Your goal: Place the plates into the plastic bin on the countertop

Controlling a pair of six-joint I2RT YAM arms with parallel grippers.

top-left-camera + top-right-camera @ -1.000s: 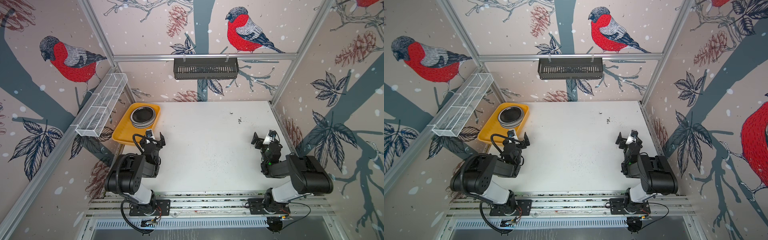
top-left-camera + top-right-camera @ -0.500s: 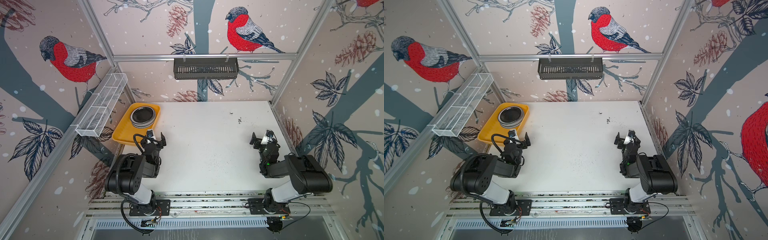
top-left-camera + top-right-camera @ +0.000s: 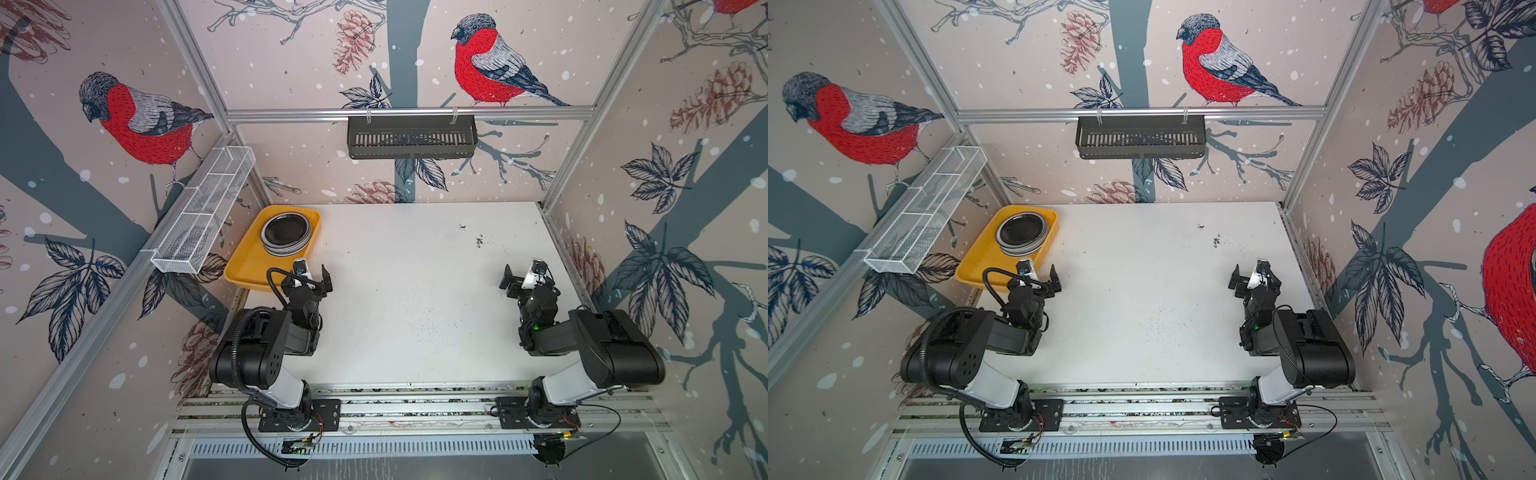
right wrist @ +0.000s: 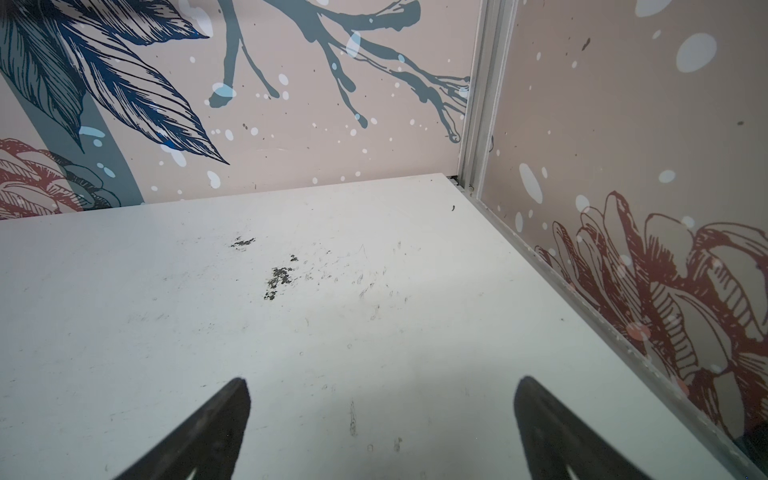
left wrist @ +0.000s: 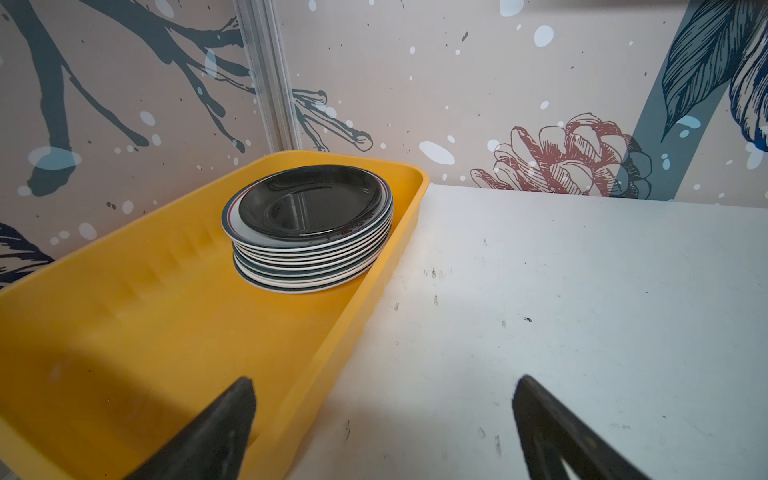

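A stack of several plates (image 3: 286,233) (image 3: 1021,232) (image 5: 309,224), the top one showing black, sits in the far end of the yellow plastic bin (image 3: 245,266) (image 3: 973,268) (image 5: 145,332). The bin stands at the far left corner of the white countertop (image 3: 415,291) (image 3: 1142,299) (image 5: 582,291) (image 4: 166,311). My left gripper (image 3: 309,277) (image 3: 1038,280) (image 5: 384,380) is open and empty, hovering by the bin's near right rim. My right gripper (image 3: 524,274) (image 3: 1252,276) (image 4: 382,380) is open and empty over the bare countertop near the right wall.
A white wire-mesh basket (image 3: 203,212) hangs on the left wall above the bin. On the back rail hangs a black slotted rack (image 3: 411,137). Dark specks (image 3: 478,240) mark the far right of the countertop. Aluminium rails (image 3: 415,409) run along the front.
The right gripper has drifted slightly to the left. The left gripper, the plates and the bin are as before.
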